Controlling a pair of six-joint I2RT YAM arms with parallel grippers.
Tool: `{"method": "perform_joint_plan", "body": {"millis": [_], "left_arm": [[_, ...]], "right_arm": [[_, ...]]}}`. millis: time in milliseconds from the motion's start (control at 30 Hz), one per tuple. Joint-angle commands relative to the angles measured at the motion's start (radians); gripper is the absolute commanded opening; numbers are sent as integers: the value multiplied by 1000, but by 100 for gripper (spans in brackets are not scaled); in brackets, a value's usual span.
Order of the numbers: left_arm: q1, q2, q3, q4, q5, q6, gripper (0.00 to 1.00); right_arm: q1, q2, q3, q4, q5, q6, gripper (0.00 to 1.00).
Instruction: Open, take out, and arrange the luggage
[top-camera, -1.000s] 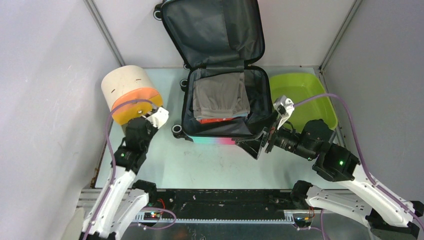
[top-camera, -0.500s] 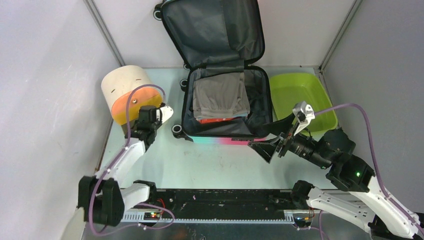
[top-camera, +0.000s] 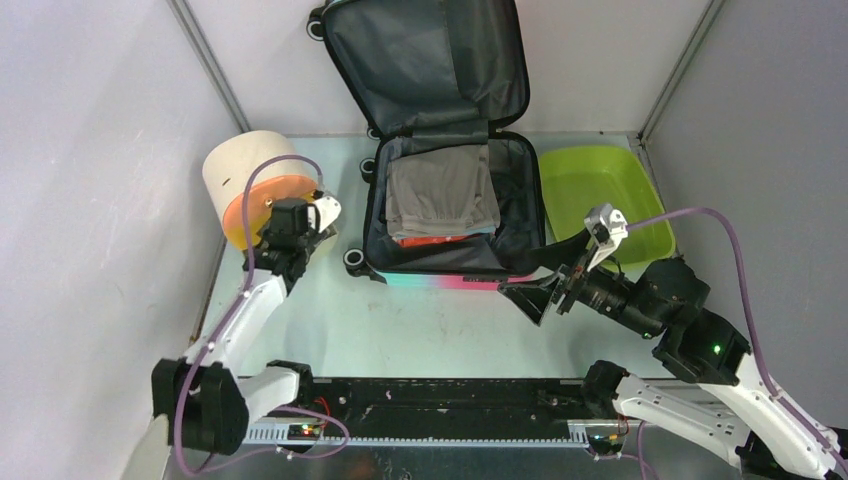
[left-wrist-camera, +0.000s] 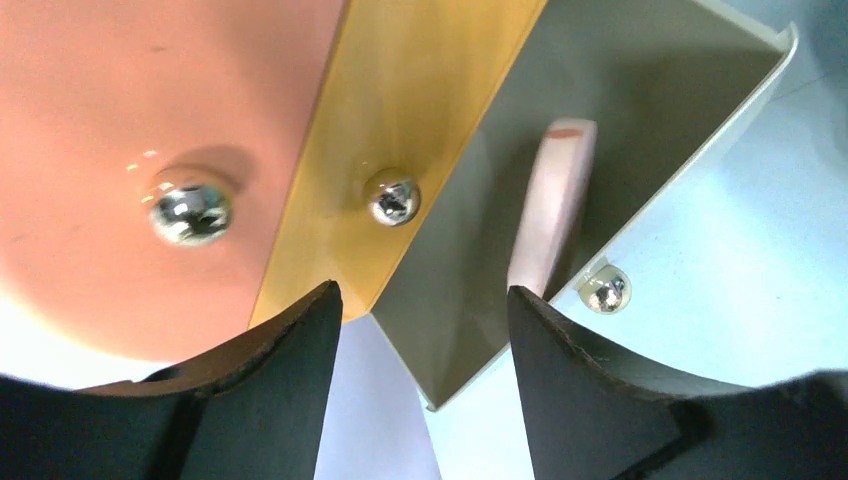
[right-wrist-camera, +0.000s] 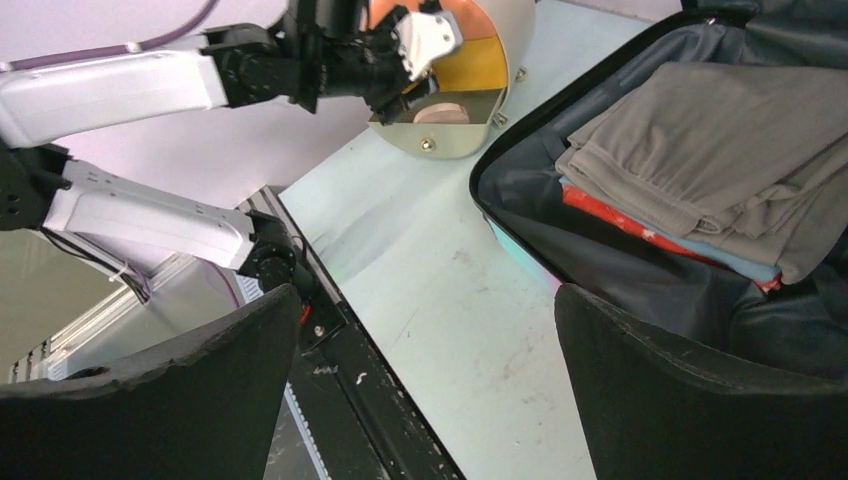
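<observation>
Hard-shell luggage (top-camera: 440, 215) looks stiff; folded clothes (top-camera: 442, 190) look soft, so pinch the top fold. Jaws spread on left gripper (left-wrist-camera: 422, 300) and right gripper (right-wrist-camera: 425, 300).

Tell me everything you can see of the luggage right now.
The luggage is a hard-shell suitcase lying open on the table, lid raised at the back. Dark grey fabric lines both halves; pink-to-teal shell shows along the near edge; black wheels sit on its left side. A folded grey garment tops orange and blue layers in the base. The open right gripper hovers by its near right corner.
</observation>
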Motion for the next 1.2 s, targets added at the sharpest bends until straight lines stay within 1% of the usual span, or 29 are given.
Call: {"method": "perform_joint_plan", "body": {"millis": [0,167,233,333,400,500,733,867,967,1033,1100,1167], "left_arm": [[-3,-108,11,-58,69,-66,68],[1,-116,-39,-45,47,-95,62],[2,-116,-50,-28,63,-101,59],[2,-107,-46,-14,101,-111,48],[2,-93,-45,-15,129,-114,47],[2,-76,-54,-5,149,-120,48],[5,9,-41,21,121,-116,45],[7,50,-24,27,118,-113,37],[10,66,-14,31,112,-109,23],[12,66,-5,20,112,-109,20],[12,57,3,0,114,-111,21],[12,46,6,-27,129,-115,32]], "right_arm": [[-3,29,1,-2,3,3,99],[-1,39,1,1,-10,27,100],[-1,38,1,-5,-15,33,100],[-1,32,1,-24,-7,32,100],[-2,26,1,-33,2,29,100],[-2,16,-9,-29,9,23,100],[-3,18,-18,-25,13,14,100],[-4,15,-18,-31,21,5,100],[-3,15,-17,-40,28,2,100],[-5,17,-18,-45,30,1,100],[-5,20,-20,-46,33,-1,100],[-4,21,-29,-38,35,-1,100]]}}
